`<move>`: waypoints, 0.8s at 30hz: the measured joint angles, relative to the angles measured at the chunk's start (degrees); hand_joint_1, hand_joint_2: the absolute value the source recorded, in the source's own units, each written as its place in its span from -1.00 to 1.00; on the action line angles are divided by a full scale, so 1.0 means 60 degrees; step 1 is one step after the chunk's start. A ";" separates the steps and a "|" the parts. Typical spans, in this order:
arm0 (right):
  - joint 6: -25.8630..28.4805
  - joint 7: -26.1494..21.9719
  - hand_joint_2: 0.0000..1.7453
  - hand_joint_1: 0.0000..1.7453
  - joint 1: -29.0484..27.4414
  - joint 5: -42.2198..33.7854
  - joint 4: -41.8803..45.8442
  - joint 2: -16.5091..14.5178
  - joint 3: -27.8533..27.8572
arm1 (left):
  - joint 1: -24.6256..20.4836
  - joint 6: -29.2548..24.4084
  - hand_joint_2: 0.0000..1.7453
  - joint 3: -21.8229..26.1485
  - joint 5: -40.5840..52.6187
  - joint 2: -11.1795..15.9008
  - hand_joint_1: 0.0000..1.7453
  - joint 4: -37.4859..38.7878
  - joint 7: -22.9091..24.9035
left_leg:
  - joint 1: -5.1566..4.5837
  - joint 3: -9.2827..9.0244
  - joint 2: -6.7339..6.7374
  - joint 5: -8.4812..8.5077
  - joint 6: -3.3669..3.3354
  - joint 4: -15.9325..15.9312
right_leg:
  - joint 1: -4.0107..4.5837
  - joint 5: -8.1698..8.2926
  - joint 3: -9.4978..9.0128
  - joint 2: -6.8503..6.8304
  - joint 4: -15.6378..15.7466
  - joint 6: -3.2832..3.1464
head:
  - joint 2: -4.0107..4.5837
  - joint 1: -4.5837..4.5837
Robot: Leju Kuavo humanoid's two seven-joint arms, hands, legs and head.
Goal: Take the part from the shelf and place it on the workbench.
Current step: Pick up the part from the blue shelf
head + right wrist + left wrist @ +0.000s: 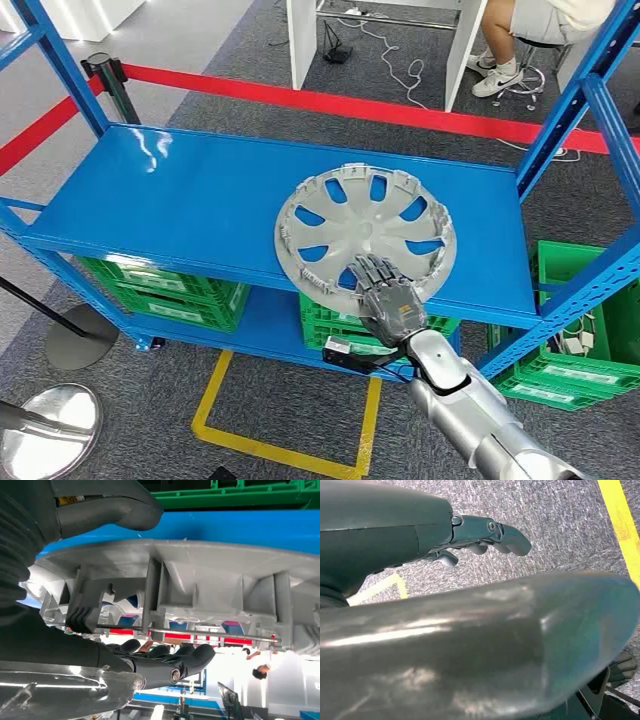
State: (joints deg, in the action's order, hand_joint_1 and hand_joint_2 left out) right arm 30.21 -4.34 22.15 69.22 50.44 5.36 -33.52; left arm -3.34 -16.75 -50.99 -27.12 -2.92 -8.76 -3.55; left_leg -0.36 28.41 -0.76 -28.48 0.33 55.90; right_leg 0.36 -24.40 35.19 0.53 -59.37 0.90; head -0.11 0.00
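Right hand (387, 298) is open around the wheel cover (364, 236), hiding its near rim.

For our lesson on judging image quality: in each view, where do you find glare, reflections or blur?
Head view: sharp, with white glare streaks on the blue metal shelf behind the round grey plastic wheel cover. Left wrist view: the dark left hand is fairly clear above a blurred, shiny body part with pale reflections. Right wrist view: the right hand sits against a washed-out bright background.

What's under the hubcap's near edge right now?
The blue shelf carries the hubcap; its near edge overhangs, with the right robot hand on it, thumb below the rim. Green crates sit lower, partly hidden.
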 joint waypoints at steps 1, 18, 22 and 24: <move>-0.0003 -0.0020 1.00 0.98 -0.0019 -0.0021 0.0024 0.0011 0.0003 | 0.0001 -0.0003 -1.00 0.0000 -0.0010 0.0002 -1.00 0.0000 -0.0005 | 0.0000 0.0000 0.0000 0.0000 0.0000 0.0000 | 0.0000 0.0000 0.0000 0.0000 0.0000 0.0000 | 0.0000 0.0000; -0.0185 -0.0239 1.00 1.00 -0.1086 -0.0132 0.2335 0.0671 0.0056 | 0.0019 -0.0299 -1.00 -0.0056 -0.0069 0.0044 -1.00 0.0000 -0.0221 | 0.0000 0.0005 0.0000 -0.0001 0.0000 0.0000 | -0.0001 0.0000 0.0004 0.0002 0.0000 0.0000 | 0.0000 -0.0001; -0.0089 -0.0243 1.00 1.00 -0.1293 0.0020 0.2982 0.0815 0.0060 | 0.0017 -0.0535 -1.00 -0.0149 0.0005 0.0046 -1.00 0.0000 -0.0254 | 0.0000 0.0005 0.0000 -0.0002 0.0000 0.0000 | -0.0001 0.0000 0.0007 0.0003 0.0001 0.0000 | 0.0000 0.0001; -0.0026 -0.0239 1.00 1.00 -0.1376 0.0095 0.3253 0.0855 0.0060 | 0.0016 -0.0660 -1.00 -0.0225 0.0068 0.0045 -1.00 0.0000 -0.0263 | 0.0000 0.0005 0.0000 -0.0002 0.0000 0.0000 | 0.0000 0.0000 0.0007 0.0002 0.0001 0.0000 | 0.0000 0.0001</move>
State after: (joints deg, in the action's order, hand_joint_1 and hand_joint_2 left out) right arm 30.05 -5.77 13.90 69.79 69.96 10.49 -33.16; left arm -3.25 -20.71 -52.34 -26.71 -2.65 -8.76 -5.13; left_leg -0.36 28.44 -0.76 -28.49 0.32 55.90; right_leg 0.36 -24.41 35.23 0.54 -59.36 0.90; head -0.11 0.01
